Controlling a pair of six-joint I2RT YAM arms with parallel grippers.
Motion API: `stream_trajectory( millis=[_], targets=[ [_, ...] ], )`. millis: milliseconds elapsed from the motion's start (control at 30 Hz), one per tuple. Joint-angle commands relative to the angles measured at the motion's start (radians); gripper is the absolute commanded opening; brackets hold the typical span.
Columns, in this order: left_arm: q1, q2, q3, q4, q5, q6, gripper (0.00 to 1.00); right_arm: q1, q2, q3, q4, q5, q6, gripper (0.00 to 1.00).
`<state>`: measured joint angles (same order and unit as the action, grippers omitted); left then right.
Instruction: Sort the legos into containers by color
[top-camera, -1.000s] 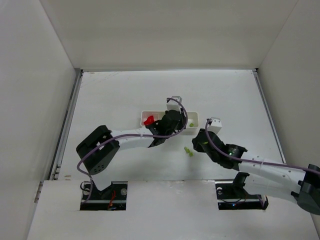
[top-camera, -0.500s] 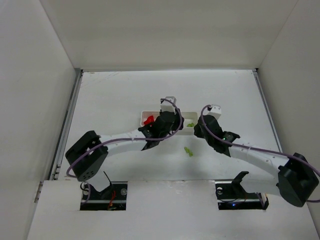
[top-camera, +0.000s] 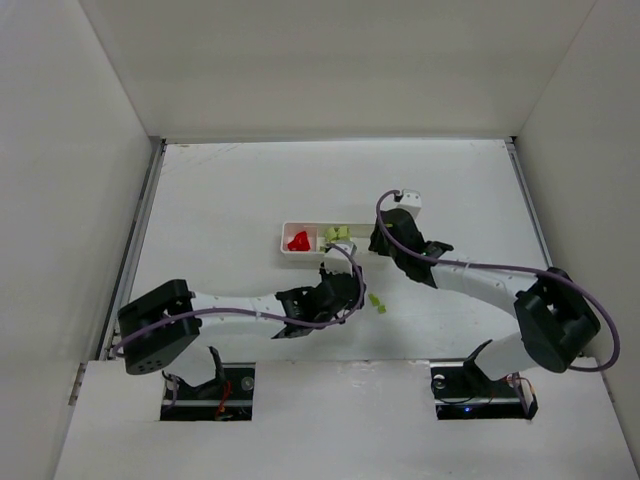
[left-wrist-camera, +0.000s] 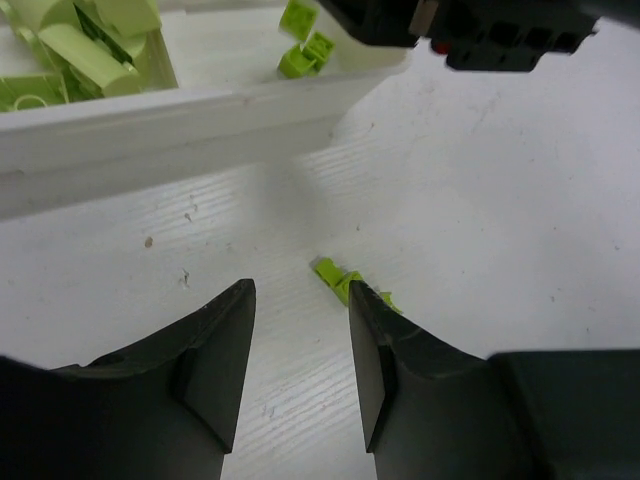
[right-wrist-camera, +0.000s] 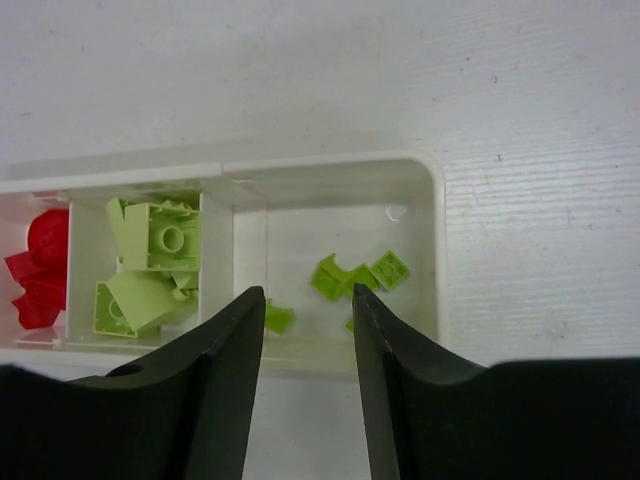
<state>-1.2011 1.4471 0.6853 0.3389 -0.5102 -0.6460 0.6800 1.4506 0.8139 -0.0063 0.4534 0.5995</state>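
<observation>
White walls close the table (top-camera: 230, 200) on three sides, and the long white tray (top-camera: 284, 240) lies near its middle. The red legos (right-wrist-camera: 35, 270) are in its left compartment, the pale yellow-green legos (right-wrist-camera: 150, 265) in the middle one and the bright green legos (right-wrist-camera: 352, 274) in the right one. A few small loose green legos lie on the bare table just in front of the tray. The left gripper (left-wrist-camera: 300, 300) hangs low over them with its jaws apart and nothing between them. The right gripper (right-wrist-camera: 307, 300) is above the right compartment, also parted and empty. I think my first risk is the aim: the loose pieces sit beside the inner face of one left finger, not in the middle of the gap. If I close like this, that finger may push them or flick them away. The second risk is the two arms, because the right gripper shows at the top of the left wrist view, near the tray. If I carry a brick to the right compartment at once, the arms could meet. A low finger could also catch the tray wall and move the light tray. Last, the two greens are similar, so a brick could go in the wrong compartment.
</observation>
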Motion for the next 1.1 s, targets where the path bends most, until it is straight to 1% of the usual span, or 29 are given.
stream_trajectory(
  millis=[0, 100, 267, 433, 500, 600, 667, 867, 1067],
  targets=[
    [-0.016, 0.051, 0.049, 0.005, -0.033, -0.067, 0.41, -0.001, -0.048, 0.021, 0.048, 0.044, -0.017, 0.49],
    [-0.030, 0.107, 0.086, 0.012, -0.024, -0.078, 0.43, -0.001, -0.102, -0.022, 0.029, 0.053, -0.009, 0.49],
    [-0.041, 0.165, 0.134, -0.017, -0.008, -0.158, 0.44, -0.001, -0.243, -0.154, -0.007, 0.067, 0.062, 0.45],
    [-0.039, 0.223, 0.171, -0.050, 0.028, -0.245, 0.45, 0.002, -0.355, -0.254, -0.053, 0.056, 0.132, 0.45],
    [-0.050, 0.239, 0.190, -0.078, 0.022, -0.263, 0.45, 0.002, -0.374, -0.272, -0.061, 0.051, 0.134, 0.45],
    [-0.059, 0.260, 0.244, -0.205, 0.003, -0.348, 0.45, 0.002, -0.401, -0.292, -0.077, 0.044, 0.154, 0.45],
    [-0.065, 0.266, 0.266, -0.261, -0.011, -0.379, 0.45, 0.002, -0.412, -0.306, -0.067, 0.038, 0.154, 0.45],
    [-0.073, 0.303, 0.315, -0.334, -0.027, -0.443, 0.45, 0.002, -0.434, -0.344, -0.052, 0.021, 0.168, 0.45],
    [-0.067, 0.348, 0.330, -0.348, -0.048, -0.497, 0.43, 0.002, -0.481, -0.381, -0.047, 0.011, 0.198, 0.45]
  ],
)
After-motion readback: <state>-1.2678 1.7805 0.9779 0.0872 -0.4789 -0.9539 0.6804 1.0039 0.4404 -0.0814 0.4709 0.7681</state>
